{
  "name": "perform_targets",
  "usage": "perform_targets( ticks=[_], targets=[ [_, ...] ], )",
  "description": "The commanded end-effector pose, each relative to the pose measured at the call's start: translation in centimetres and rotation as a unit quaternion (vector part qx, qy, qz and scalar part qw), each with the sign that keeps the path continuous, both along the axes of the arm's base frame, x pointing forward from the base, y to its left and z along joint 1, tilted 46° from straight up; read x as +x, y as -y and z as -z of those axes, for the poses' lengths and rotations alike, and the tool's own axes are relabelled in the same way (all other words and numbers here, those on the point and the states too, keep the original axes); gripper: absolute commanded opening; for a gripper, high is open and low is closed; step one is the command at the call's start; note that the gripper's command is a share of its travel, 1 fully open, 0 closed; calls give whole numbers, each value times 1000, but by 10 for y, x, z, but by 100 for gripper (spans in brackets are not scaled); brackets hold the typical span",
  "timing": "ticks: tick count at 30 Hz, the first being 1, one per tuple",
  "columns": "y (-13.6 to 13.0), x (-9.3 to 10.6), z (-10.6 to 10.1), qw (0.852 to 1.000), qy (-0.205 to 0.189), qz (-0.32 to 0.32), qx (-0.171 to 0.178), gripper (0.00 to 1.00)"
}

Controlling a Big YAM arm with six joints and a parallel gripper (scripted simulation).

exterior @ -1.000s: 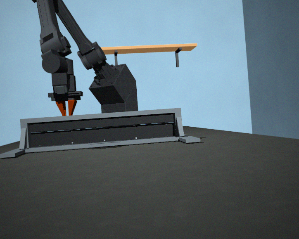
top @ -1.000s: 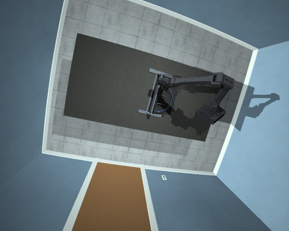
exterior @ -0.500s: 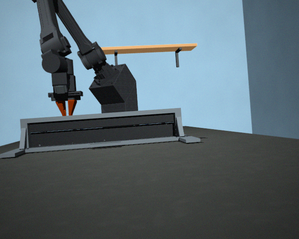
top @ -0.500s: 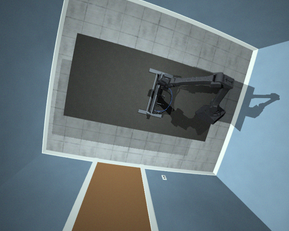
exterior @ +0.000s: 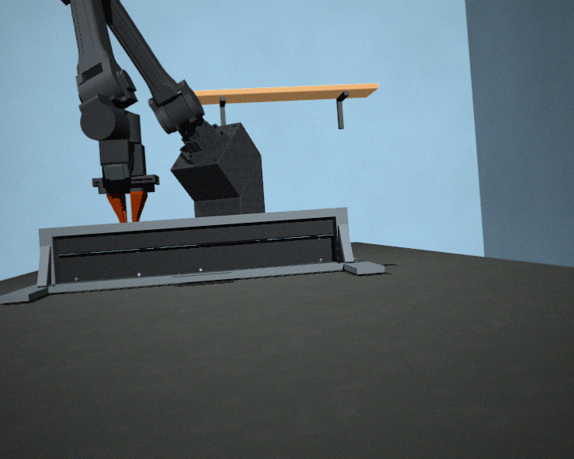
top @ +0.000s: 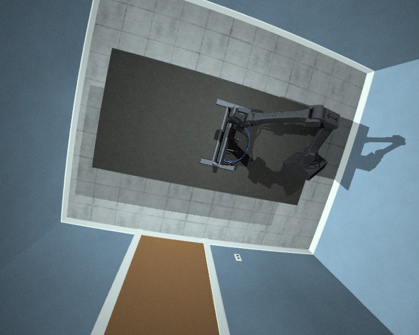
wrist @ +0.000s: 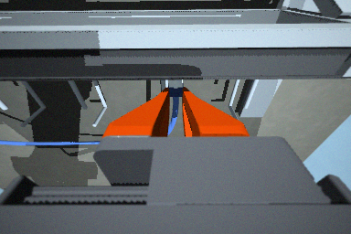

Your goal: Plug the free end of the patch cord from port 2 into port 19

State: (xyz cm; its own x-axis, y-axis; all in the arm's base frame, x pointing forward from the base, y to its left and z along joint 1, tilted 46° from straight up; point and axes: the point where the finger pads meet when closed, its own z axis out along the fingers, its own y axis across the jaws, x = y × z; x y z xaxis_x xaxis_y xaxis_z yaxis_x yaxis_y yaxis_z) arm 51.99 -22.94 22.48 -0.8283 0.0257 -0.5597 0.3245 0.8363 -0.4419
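Observation:
The grey rack [exterior: 195, 247] stands on the dark table; the exterior view shows its back side, and it also shows from above [top: 222, 133]. My gripper [wrist: 175, 92] with orange fingers is shut on the blue plug [wrist: 175, 91] of the patch cord, right at the panel's front face under the top rail [wrist: 174, 37]. The blue cord [wrist: 46, 143] runs off to the left and arcs back to the panel's other end [top: 245, 144]. In the exterior view the fingers [exterior: 127, 208] point down behind the rack's left part. The port and the port numbers are hidden.
The arm's base [top: 306, 165] stands on the table behind the cord side of the rack. The rack's feet [exterior: 363, 267] rest on the table. An orange shelf [exterior: 287, 92] hangs on the far wall.

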Motion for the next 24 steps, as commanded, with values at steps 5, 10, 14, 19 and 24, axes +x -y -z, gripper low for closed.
perform_targets(
  ticks=[5, 10, 14, 19, 24],
  targets=[
    [-6, 16, -17, 1000, 21, -10, -7, 0],
    [-6, 17, -18, 1000, 21, -12, -8, 0],
    [-6, 18, -18, 1000, 20, -13, -9, 0],
    [-7, 18, -18, 1000, 20, -15, -9, 0],
    [-7, 19, -18, 1000, 17, -15, -9, 0]
  ],
)
